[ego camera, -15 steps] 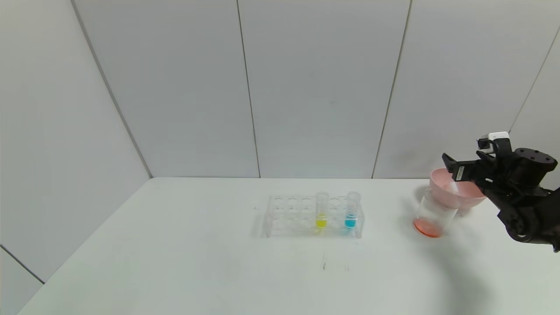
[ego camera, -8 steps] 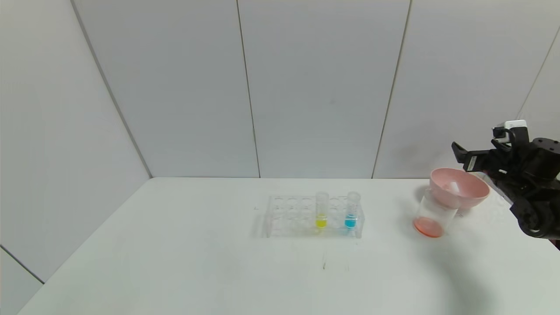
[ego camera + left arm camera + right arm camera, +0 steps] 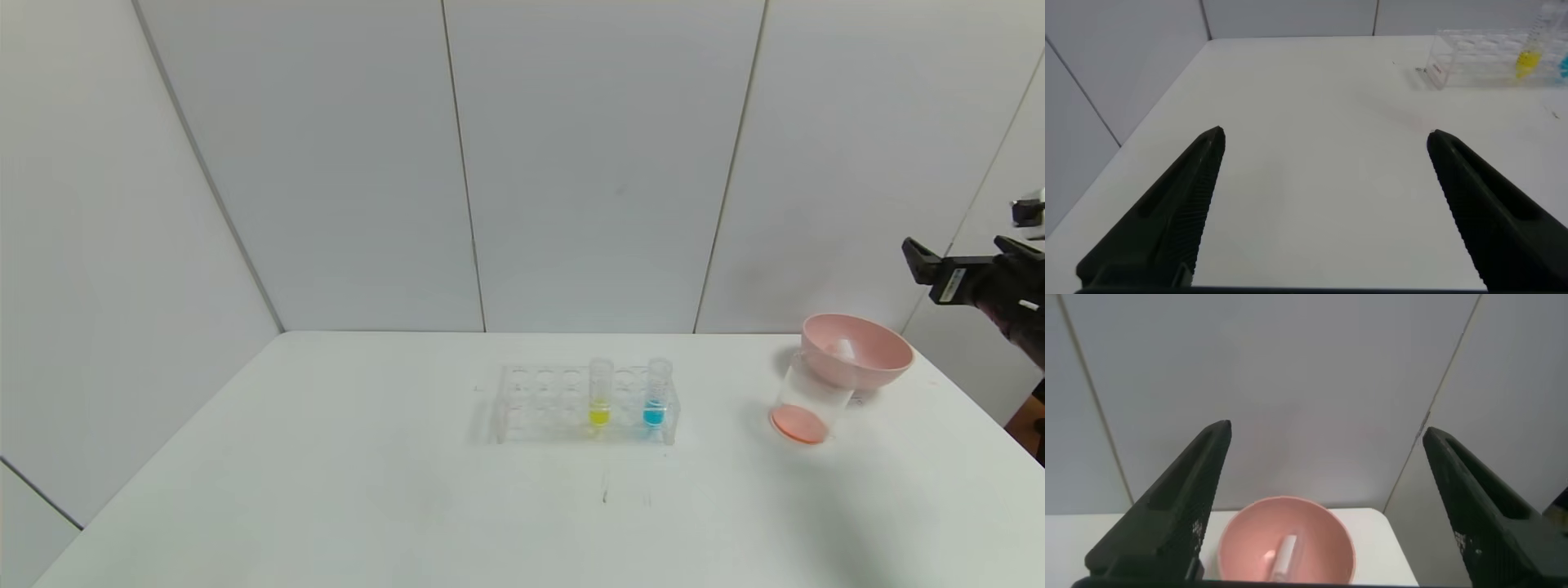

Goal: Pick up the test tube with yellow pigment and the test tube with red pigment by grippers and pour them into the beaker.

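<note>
Pincer number one, my right pincer (image 3: 1319,498), is spread wide with nothing between its two black fingers (image 3: 1167,514), and it hangs in the air over the right part of the table (image 3: 326,490), touching nothing. Below it and ahead of it stands the pink bowl (image 3: 856,349), and inside the bowl lies an emptied clear tube (image 3: 1284,555); I take it for the red tube, though no colour shows in it. Just beside the bowl, on the side away from my right pincer, the beaker (image 3: 808,404) stands upright on the table with a thin layer of orange-red liquid at its bottom; the bowl's rim overlaps it from where I look, so I cannot tell whether they touch.

Farther off from the right pincer, near the middle of the table, the clear rack (image 3: 584,404) holds the yellow tube (image 3: 600,394) upright, with the blue tube (image 3: 655,394) upright a couple of slots nearer the beaker.

My left pincer (image 3: 1327,208) is also spread wide and holds nothing, low over the left part of the table, well apart from the rack, which lies ahead of it and off to the right.
</note>
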`<move>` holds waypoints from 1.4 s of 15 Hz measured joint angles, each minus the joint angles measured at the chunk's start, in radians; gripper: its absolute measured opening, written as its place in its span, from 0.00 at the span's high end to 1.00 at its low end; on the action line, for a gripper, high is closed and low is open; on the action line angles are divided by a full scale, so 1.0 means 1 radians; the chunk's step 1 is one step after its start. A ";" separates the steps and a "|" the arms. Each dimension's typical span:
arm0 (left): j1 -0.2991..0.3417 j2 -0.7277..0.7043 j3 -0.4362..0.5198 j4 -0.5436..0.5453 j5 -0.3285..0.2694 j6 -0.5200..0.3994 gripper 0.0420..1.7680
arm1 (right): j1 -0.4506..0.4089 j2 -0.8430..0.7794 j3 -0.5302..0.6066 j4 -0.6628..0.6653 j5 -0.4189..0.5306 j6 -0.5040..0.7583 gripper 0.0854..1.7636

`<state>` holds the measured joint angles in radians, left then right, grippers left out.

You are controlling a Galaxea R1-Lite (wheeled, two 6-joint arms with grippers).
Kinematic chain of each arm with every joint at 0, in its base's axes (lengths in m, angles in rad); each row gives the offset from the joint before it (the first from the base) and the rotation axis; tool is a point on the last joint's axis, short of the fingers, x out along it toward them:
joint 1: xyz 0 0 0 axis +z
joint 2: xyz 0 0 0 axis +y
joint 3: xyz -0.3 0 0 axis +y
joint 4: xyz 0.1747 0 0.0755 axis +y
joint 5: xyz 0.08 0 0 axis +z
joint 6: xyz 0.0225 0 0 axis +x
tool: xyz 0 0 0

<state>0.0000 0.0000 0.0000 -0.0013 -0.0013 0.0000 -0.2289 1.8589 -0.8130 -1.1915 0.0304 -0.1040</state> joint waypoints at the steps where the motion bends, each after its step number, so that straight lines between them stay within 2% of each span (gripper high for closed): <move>1: 0.000 0.000 0.000 0.000 0.000 0.000 0.00 | 0.006 -0.045 0.044 0.014 -0.001 0.031 0.05; 3: 0.000 0.000 0.000 0.000 0.000 0.000 0.00 | 0.039 -0.124 0.152 0.023 -0.001 0.090 0.05; 5: 0.000 0.000 0.000 0.000 0.000 0.000 0.00 | 0.111 -0.184 0.272 0.023 -0.001 0.118 0.04; 8: 0.000 0.000 0.000 0.000 0.000 0.000 0.00 | 0.295 -0.233 0.424 0.003 -0.007 0.146 0.04; 10: 0.000 0.000 0.000 0.000 0.000 0.000 0.00 | 0.421 -0.245 0.479 -0.019 -0.048 0.158 0.04; 13: 0.000 0.000 0.000 0.000 0.000 0.000 0.00 | 0.621 -0.239 0.511 -0.032 -0.166 0.167 0.04; 16: 0.000 0.000 0.000 0.000 0.000 0.000 0.00 | 0.790 -0.205 0.505 -0.036 -0.225 0.181 0.04; 18: 0.000 0.000 0.000 0.000 0.000 0.000 0.00 | 0.859 -0.166 0.479 -0.037 -0.267 0.184 0.04; 21: 0.000 0.000 0.000 0.000 0.000 0.000 0.00 | 0.910 -0.121 0.457 -0.036 -0.305 0.184 0.04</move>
<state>0.0000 0.0000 0.0000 -0.0013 -0.0013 0.0000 0.6806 1.7381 -0.3560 -1.2277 -0.2745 0.0798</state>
